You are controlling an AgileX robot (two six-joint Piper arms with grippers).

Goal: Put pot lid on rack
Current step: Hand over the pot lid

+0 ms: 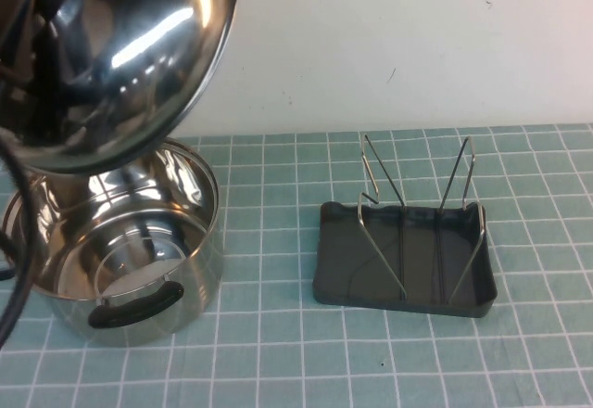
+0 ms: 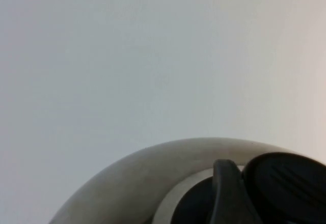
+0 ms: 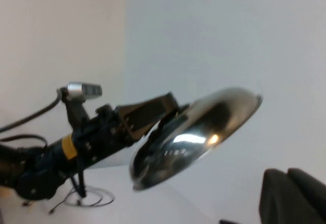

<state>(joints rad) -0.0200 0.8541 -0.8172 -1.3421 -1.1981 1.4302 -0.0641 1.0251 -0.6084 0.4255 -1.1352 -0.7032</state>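
Lid (image 1: pixel 111 56) is up in the air at the table's left, tilted steeply so its shiny underside faces the high camera, hanging above the open pot (image 1: pixel 116 250). Our left gripper (image 3: pixel 165 113) carries it: the right wrist view shows the left arm reaching out with the dark jaws clamped at the lid's top, and the left wrist view shows a finger (image 2: pixel 229 193) pressed against the black knob (image 2: pixel 285 183), so we read it as closed on the knob. Right gripper (image 3: pixel 293 196) shows only as dark finger ends at the edge of its own view, off the high view entirely; it is shut on nothing. Rack (image 1: pixel 403 260) sits well to the right of the pot, its tray bare, wire loops (image 1: pixel 380 232) rising in pairs with a slot between them. Step in hand, as we judge it: bring the lid to the right gripper, to hand it over. To rack it well after that we would keep it high enough to pass over the loop tips, turn it on edge so the rim lines up with the slot, then lower slowly until the rim rests in the tray before letting go. Risks: the rim catching a wire and pushing the light rack, or the lid swinging on the knob.
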